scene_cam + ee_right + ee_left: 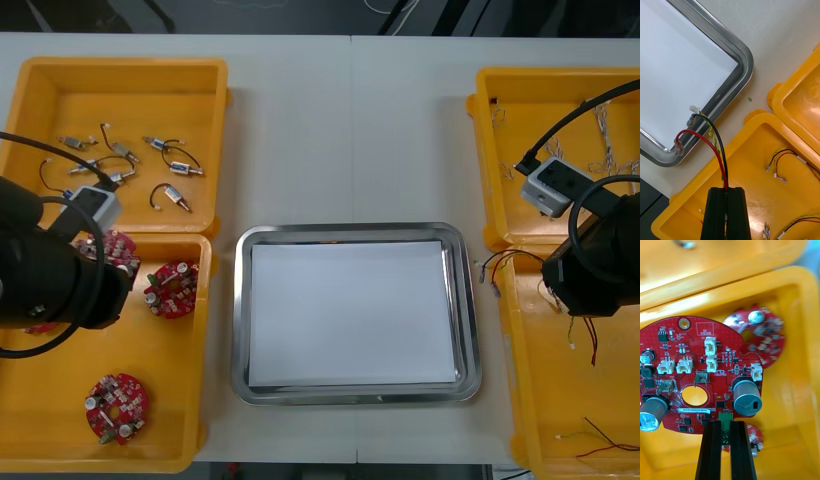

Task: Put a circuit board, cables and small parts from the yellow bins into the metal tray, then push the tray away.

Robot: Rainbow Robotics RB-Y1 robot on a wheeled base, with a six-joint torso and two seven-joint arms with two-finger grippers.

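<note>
Aloft — circuit board (688, 341) over yellow bin (790, 397)

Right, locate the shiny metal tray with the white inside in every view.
Front view: shiny metal tray in the middle, between yellow bins.
Right wrist view: its rim beyond the right gripper, shut on a red and black cable.
Left wrist view: instead, left gripper shut on a round red circuit board.
Shared landmark: near right yellow bin.

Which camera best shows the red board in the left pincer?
The left wrist view: the circuit board sits close-up, parts readable, left pincer shut on its edge. Front view: a red sliver beside the left arm. Right wrist view: the metal tray, right pincer shut on a cable.
</note>
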